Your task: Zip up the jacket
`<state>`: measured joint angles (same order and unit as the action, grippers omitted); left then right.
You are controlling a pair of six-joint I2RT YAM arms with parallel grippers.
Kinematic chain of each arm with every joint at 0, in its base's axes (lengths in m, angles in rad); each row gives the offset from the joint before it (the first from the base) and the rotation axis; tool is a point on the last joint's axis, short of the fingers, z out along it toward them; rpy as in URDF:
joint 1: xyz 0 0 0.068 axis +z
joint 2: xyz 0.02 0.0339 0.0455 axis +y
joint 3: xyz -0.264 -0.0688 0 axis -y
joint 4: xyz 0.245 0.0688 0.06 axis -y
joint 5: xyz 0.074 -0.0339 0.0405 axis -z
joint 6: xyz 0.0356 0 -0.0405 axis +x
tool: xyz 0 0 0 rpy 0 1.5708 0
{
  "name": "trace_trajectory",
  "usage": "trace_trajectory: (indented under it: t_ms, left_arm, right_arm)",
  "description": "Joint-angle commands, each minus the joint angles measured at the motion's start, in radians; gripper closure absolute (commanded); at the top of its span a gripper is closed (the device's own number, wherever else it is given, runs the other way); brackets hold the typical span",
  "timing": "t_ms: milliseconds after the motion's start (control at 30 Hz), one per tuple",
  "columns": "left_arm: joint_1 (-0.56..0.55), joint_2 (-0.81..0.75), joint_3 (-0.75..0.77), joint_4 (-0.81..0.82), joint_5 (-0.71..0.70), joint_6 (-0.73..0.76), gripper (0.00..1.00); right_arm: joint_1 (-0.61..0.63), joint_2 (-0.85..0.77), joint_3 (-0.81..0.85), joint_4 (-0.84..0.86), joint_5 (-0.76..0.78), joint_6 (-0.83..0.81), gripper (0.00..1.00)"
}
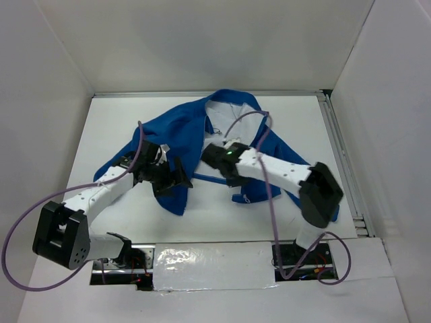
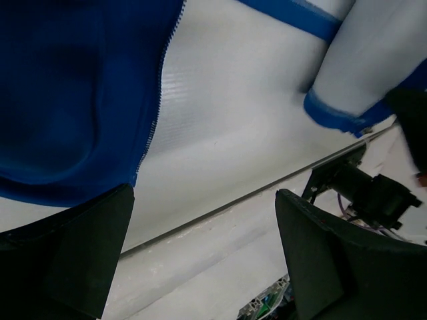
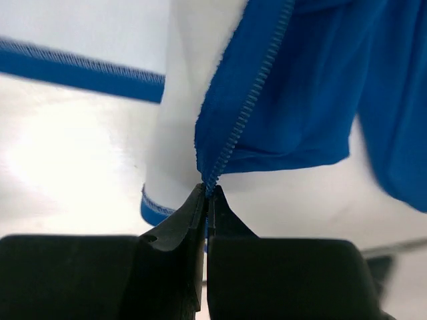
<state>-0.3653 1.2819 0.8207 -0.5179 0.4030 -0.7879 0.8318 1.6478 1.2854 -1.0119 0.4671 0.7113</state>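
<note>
You have bare table (image 1: 222, 222) between the jacket's (image 1: 182, 131) lower hem and the arm bases, wide enough to pass across. The left gripper (image 1: 180, 179) sits at the hem of the left front panel, its fingers (image 2: 80, 257) spread with open table between them. The right gripper (image 3: 205, 200) is pinched on the zipper (image 3: 247, 110) end, so that arm crosses the middle. Cables (image 1: 266, 145) loop over the jacket's right side. Walls (image 1: 47, 101) close both sides and the far edge.
</note>
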Motion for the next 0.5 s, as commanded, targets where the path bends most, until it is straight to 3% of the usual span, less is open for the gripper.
trace_trajectory:
  t_ms: [0, 133, 200, 233, 300, 467]
  left_arm:
    - [0.080, 0.023, 0.028, 0.058, 0.089, 0.035, 0.01]
    - [0.152, 0.054, 0.047, 0.035, 0.083, 0.032, 0.01]
    - [0.189, 0.051, 0.043, 0.039, 0.068, 0.024, 0.01]
    - [0.201, 0.050, 0.037, 0.053, 0.075, 0.026, 0.01]
    - [0.235, 0.045, 0.029, 0.070, 0.106, 0.029, 0.01]
    - [0.249, 0.042, 0.026, 0.079, 0.105, 0.032, 0.01]
  right_arm:
    - [0.154, 0.192, 0.133, -0.342, 0.237, 0.074, 1.00]
    - [0.253, 0.383, 0.317, -0.252, 0.188, -0.059, 1.00]
    - [0.283, 0.408, 0.366, -0.142, 0.083, -0.151, 0.95]
    - [0.289, 0.405, 0.368, -0.095, 0.052, -0.173, 0.82]
    - [0.296, 0.374, 0.335, 0.042, -0.080, -0.234, 0.71]
    - [0.244, 0.192, 0.127, 0.324, -0.322, -0.276, 0.33]
